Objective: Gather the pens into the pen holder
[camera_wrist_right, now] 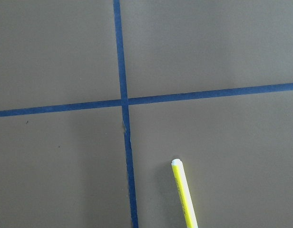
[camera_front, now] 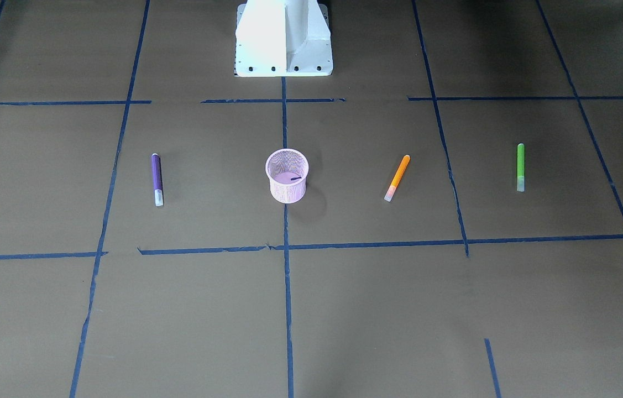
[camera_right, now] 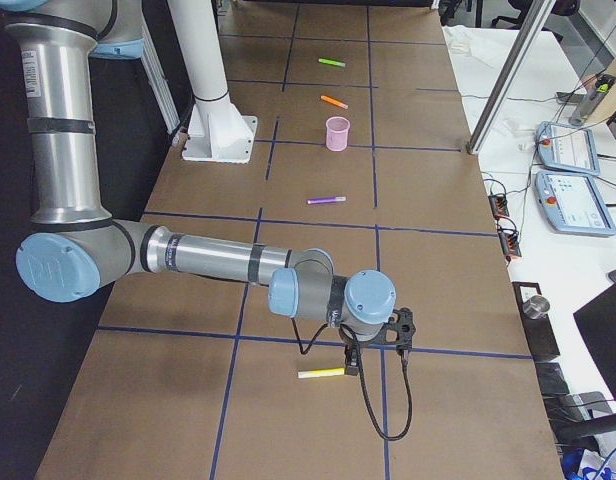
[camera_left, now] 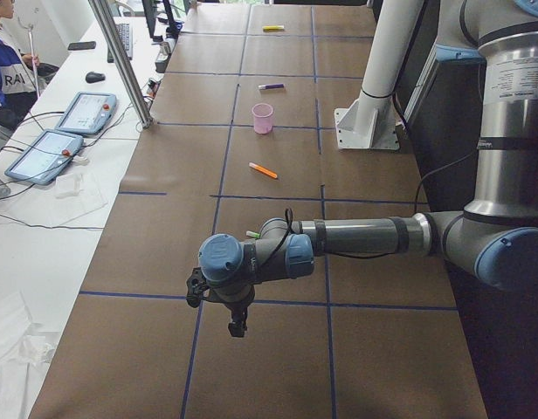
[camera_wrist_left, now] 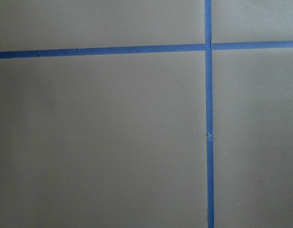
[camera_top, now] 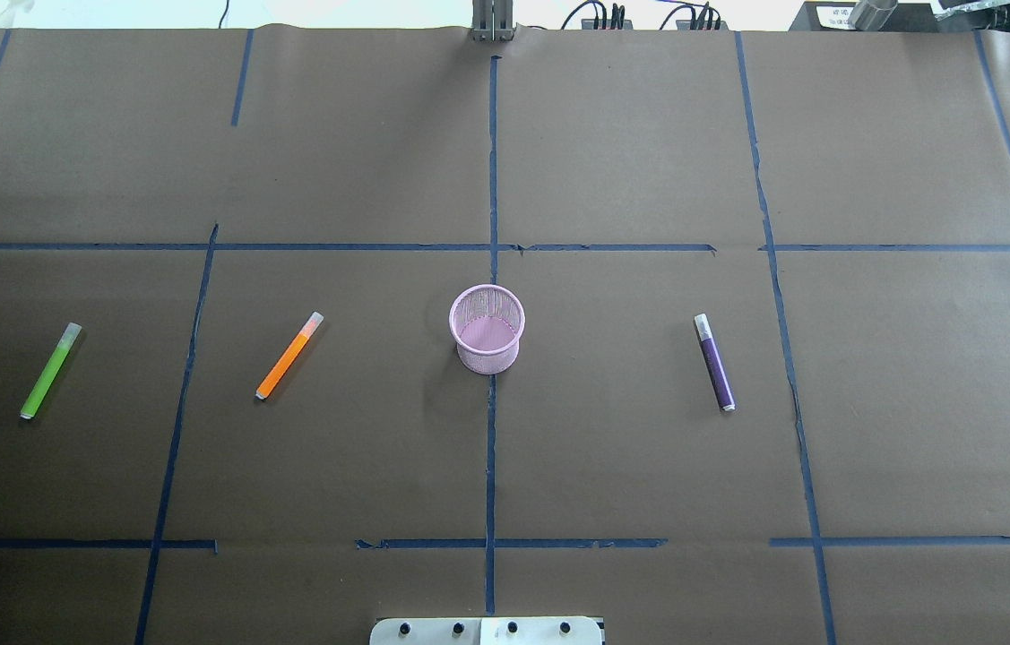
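The pink mesh pen holder [camera_top: 487, 331] stands upright at the table's middle with no pen in it. The orange pen [camera_top: 289, 356] and the green pen [camera_top: 49, 371] lie flat on its left. The purple pen [camera_top: 714, 362] lies flat on its right. The yellow pen [camera_right: 320, 373] lies at the far right end and also shows in the right wrist view [camera_wrist_right: 184, 199]. My right gripper [camera_right: 350, 362] hangs high above and beside it. My left gripper [camera_left: 238, 327] hangs over bare table beyond the green pen [camera_left: 251, 234]. I cannot tell whether either gripper is open or shut.
The white robot base [camera_front: 283, 41] stands on the near side of the pen holder. Blue tape lines [camera_top: 492, 448] grid the brown table. Operator tablets [camera_left: 86, 112] and a metal post [camera_left: 120, 61] stand along the far side.
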Robot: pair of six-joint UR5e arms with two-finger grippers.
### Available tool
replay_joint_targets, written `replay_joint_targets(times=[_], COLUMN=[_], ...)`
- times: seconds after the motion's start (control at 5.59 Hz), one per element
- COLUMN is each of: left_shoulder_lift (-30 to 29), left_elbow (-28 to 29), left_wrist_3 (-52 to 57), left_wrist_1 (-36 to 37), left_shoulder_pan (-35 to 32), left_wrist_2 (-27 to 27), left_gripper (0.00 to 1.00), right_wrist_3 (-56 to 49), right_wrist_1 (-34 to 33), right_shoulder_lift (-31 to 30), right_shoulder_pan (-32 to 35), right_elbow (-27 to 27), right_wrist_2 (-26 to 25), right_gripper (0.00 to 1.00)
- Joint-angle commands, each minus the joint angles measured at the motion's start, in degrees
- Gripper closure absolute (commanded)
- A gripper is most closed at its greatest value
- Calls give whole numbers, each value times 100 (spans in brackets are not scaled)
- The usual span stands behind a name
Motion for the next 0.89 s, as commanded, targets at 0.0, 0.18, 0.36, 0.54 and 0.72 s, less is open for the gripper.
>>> replay_joint_targets(times=[0.0, 0.18, 0.36, 0.54, 0.72], left_shoulder_lift=[-70, -71, -97, -115, -123], left_elbow=[-590, -1195, -1618, -1692, -1614], left_wrist_3=[-23, -32, -536, -1298, -2315], left_wrist_1=[4, 4, -39, -771, -1100], left_shoulder_pan=[255, 832, 1351, 1791, 2013], left_wrist_2=[6, 32, 59, 68, 50], left_gripper=[0, 0, 0, 0, 0], right_wrist_3=[85, 520, 499, 464, 455], right_wrist_1=[16, 42, 51, 42, 42], right_shoulder_lift=[81, 90, 90, 90, 99], right_shoulder_pan=[-81, -151, -204, -222, -239], right_elbow=[13, 13, 13, 13, 39], right_wrist_2=[15, 24, 33, 41, 59], right_gripper=[0, 0, 0, 0, 0])
